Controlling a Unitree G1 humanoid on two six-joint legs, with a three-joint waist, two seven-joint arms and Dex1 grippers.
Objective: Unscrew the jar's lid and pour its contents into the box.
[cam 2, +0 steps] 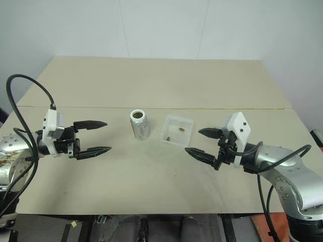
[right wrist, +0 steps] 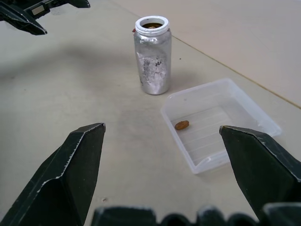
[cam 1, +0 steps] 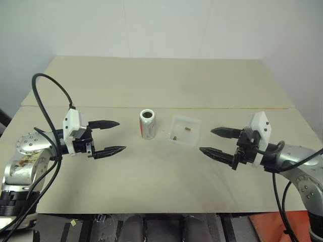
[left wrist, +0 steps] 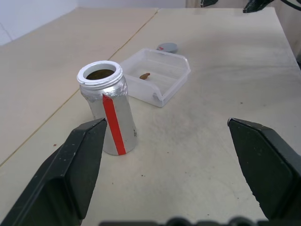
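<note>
Both grippers hover low in the frame with fingers spread wide and empty: the left gripper (cam 1: 112, 137) at left, the right gripper (cam 1: 216, 141) at right. Between them at mid-frame the jar (cam 1: 147, 124) stands upright and uncapped on the table (cam 1: 151, 80). Just right of it sits the box (cam 1: 184, 130) holding brown pieces (cam 1: 187, 129). Beyond the box in the left wrist view lies the lid (left wrist: 167, 47).

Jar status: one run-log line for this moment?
jar: upright, lid off | box: brown pieces inside | left gripper: open, empty | right gripper: open, empty
</note>
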